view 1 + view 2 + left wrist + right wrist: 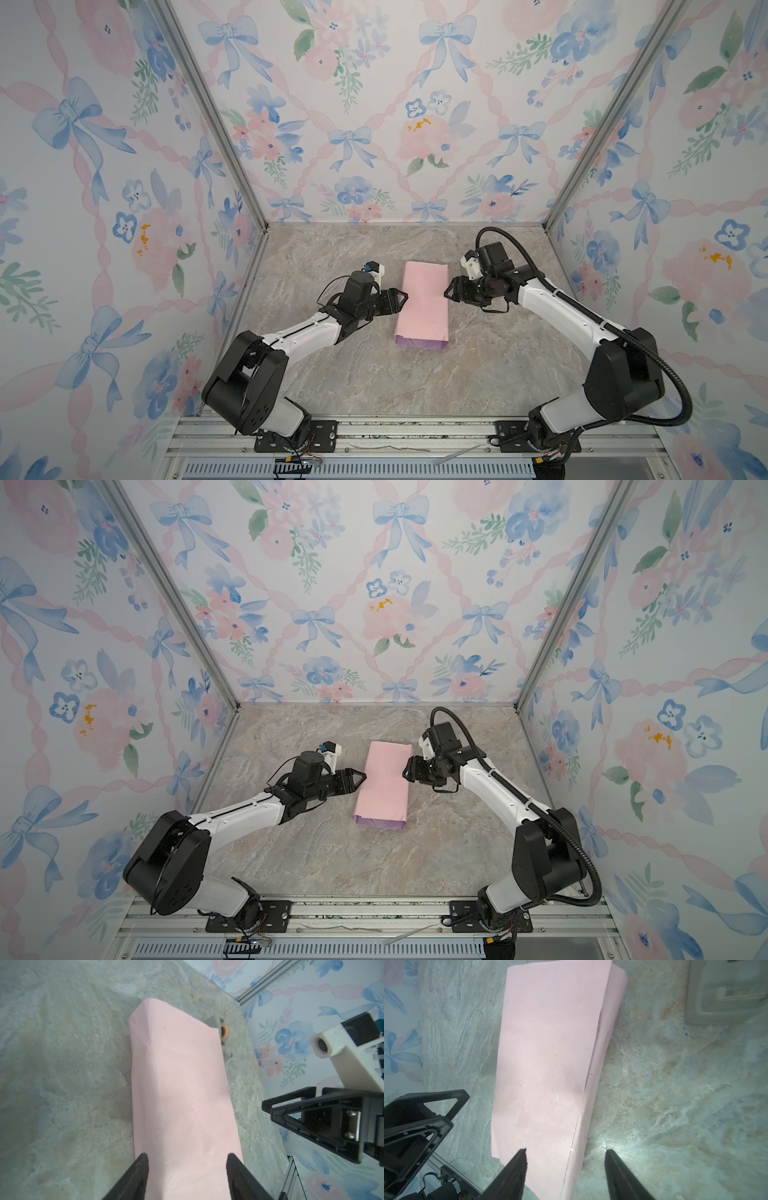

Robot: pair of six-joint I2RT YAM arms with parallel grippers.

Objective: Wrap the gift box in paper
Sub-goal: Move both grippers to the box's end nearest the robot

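Paper (422, 303): wrapped around the long gift box, pale pink side out — lilac strip (419, 341) shows at the near end.
Position: mid marble table (374, 386), btwn my two grippers.
L gripper (404, 296): at packet's left edge, jaws apart, gripping nothing.
R gripper (448, 291): at packet's right edge — jaws apart, also empty.
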